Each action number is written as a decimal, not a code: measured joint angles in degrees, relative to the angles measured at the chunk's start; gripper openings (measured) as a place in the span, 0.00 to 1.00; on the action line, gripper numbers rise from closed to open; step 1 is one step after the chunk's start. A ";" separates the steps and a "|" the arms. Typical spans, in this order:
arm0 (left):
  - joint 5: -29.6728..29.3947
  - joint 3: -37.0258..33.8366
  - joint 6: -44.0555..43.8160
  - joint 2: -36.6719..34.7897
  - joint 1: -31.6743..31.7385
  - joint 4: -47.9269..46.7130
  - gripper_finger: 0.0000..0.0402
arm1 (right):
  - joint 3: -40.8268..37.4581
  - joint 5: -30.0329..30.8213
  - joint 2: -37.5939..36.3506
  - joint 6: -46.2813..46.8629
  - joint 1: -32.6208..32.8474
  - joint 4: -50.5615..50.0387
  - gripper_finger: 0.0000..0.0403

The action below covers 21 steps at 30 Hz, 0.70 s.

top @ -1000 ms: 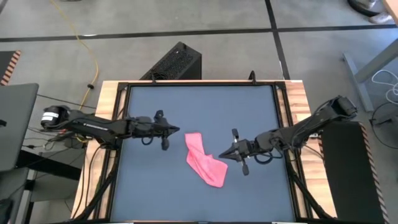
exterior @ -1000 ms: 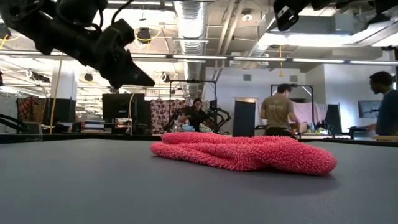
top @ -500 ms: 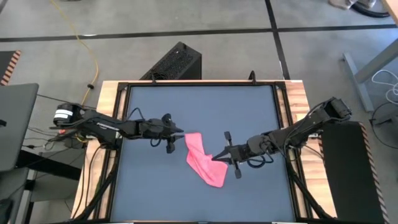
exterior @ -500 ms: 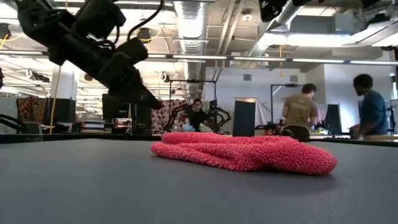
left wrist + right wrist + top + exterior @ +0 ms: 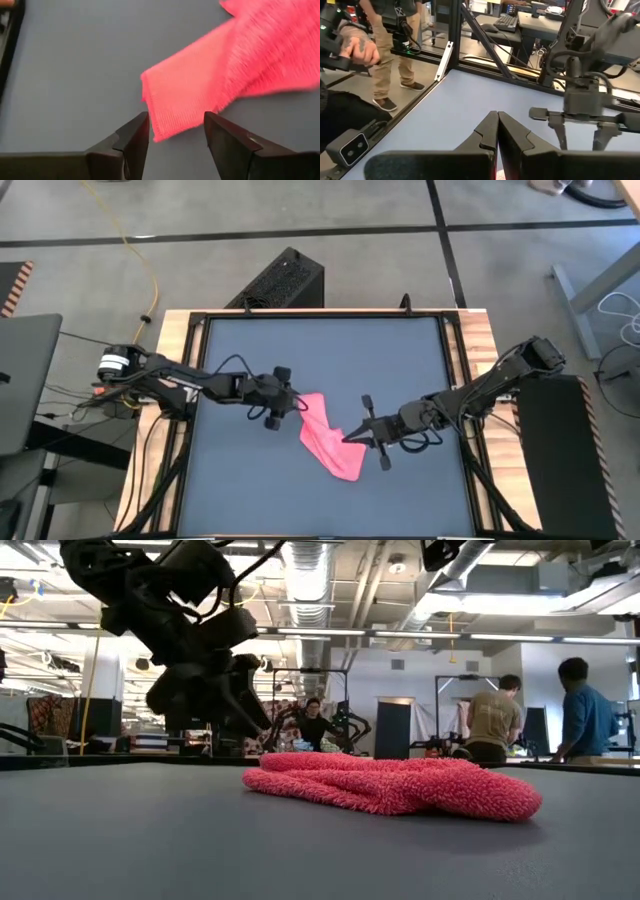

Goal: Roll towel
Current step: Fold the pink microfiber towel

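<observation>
Straddling the towel's near corner, the left pincer (image 5: 175, 132) stands with fingers spread, one either side of the hem, apparently lined up to pinch that edge and begin the roll. The right pincer (image 5: 347, 438) has its fingers pressed together, tip high above the table, holding nothing, not touching the cloth. The pink towel lies crumpled and unrolled near the middle of the dark surface (image 5: 250, 490).

No readable text, labels, or numbers
</observation>
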 joint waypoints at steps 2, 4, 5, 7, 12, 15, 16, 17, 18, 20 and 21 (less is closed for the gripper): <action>0.27 0.00 7.39 -0.01 -0.61 -1.41 0.45 | 0.00 0.00 0.00 0.00 0.00 0.02 0.09; 0.39 0.00 13.67 0.04 -0.95 -2.50 0.45 | 0.00 0.00 0.00 0.00 0.00 0.07 0.09; 0.41 0.00 15.57 0.32 -0.95 -2.48 0.45 | 0.00 0.00 0.00 0.00 0.00 0.07 0.09; -0.52 0.00 17.96 0.79 -0.90 -2.38 0.45 | -0.01 0.00 0.00 0.01 0.00 0.13 0.09; -4.21 0.51 22.72 3.09 -1.71 -2.47 0.45 | -0.02 0.00 0.00 0.02 0.00 0.15 0.09; -4.56 1.97 24.91 5.35 -2.13 -2.36 0.45 | -0.02 0.00 -0.01 0.02 0.00 0.15 0.09; -5.33 2.50 25.36 6.34 -2.26 -2.51 0.45 | -0.02 0.00 -0.01 0.02 0.00 0.15 0.09; -7.26 3.02 25.59 7.47 -2.44 -2.57 0.45 | -0.02 0.01 0.00 0.02 0.00 0.16 0.09; -9.29 3.41 25.64 8.35 -2.54 -2.64 0.45 | -0.02 0.02 -0.02 0.02 0.00 0.15 0.09; -12.56 4.41 25.67 9.79 -2.54 -2.82 0.45 | -0.02 0.00 -0.02 0.04 0.00 0.11 0.09; -13.18 4.91 25.68 10.32 -2.51 -2.47 0.45 | -0.02 0.02 -0.02 0.04 0.00 0.05 0.09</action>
